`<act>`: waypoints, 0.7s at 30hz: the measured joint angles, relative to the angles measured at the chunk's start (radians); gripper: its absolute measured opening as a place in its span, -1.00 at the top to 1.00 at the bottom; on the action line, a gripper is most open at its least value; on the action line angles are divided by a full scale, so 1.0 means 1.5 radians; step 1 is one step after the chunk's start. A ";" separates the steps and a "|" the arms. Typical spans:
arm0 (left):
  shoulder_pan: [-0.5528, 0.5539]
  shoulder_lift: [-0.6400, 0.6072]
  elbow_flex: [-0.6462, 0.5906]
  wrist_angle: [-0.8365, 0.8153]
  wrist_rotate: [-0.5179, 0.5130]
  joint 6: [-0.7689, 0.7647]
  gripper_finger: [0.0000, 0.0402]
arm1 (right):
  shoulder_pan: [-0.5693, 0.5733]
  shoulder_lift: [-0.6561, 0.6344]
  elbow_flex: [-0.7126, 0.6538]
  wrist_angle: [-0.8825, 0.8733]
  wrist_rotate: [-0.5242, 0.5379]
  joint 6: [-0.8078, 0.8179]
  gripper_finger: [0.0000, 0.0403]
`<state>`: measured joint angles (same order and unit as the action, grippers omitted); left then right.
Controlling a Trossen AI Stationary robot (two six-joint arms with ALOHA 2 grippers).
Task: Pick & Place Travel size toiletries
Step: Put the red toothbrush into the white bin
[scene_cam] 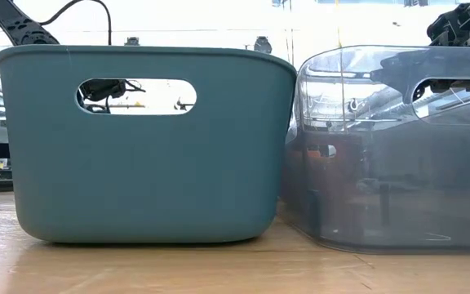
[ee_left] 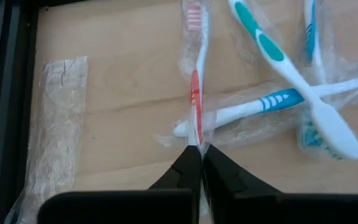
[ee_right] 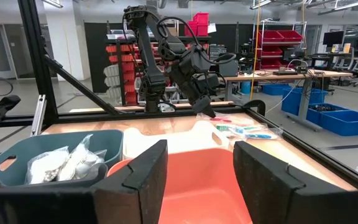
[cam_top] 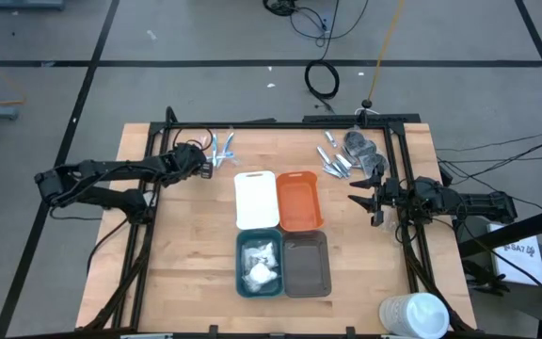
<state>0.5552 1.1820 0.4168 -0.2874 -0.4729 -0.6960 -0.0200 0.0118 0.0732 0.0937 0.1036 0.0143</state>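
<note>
My left gripper [cam_top: 207,162] [ee_left: 199,163] is at the table's far left, shut on a slim pink stick [ee_left: 195,87] in clear wrap. Just beyond it, blue wrapped sticks [ee_left: 278,93] [cam_top: 222,147] lie crossed on the wood. White sachets [cam_top: 260,262] [ee_right: 61,163] lie in the teal tray [cam_top: 243,282]. Silver pieces [cam_top: 335,160] and dark grey roundish pieces [cam_top: 360,149] lie at the far right. My right gripper [cam_top: 365,200] [ee_right: 197,180] hovers open at the right side of the orange tray [cam_top: 299,200], touching nothing. My left gripper pinches the pink stick between its two fingers at the handle end [ee_left: 196,142], wrap included. The fingers come along the stick's length, slanting down toward the table. The stick reaches away from the fingertips over the wood; whether it is lifted clear I cannot tell.
The white tray [cam_top: 256,198] and orange tray sit mid-table, with the teal and grey tray [cam_top: 307,266] on their near side. A big white cup [cam_top: 414,315] stands at the near right corner. A black frame rail [ee_left: 5,93] runs beside the left gripper. Clear tape [ee_left: 58,118] lies on the wood.
</note>
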 joint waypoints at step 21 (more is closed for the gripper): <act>-0.139 -0.218 0.000 0.048 -0.034 0.018 0.99 | 0.000 0.000 0.000 0.000 0.000 0.000 0.14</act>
<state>0.3472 0.8550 0.4168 -0.2157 -0.5243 -0.6692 -0.0198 0.0116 0.0734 0.0940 0.1036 0.0142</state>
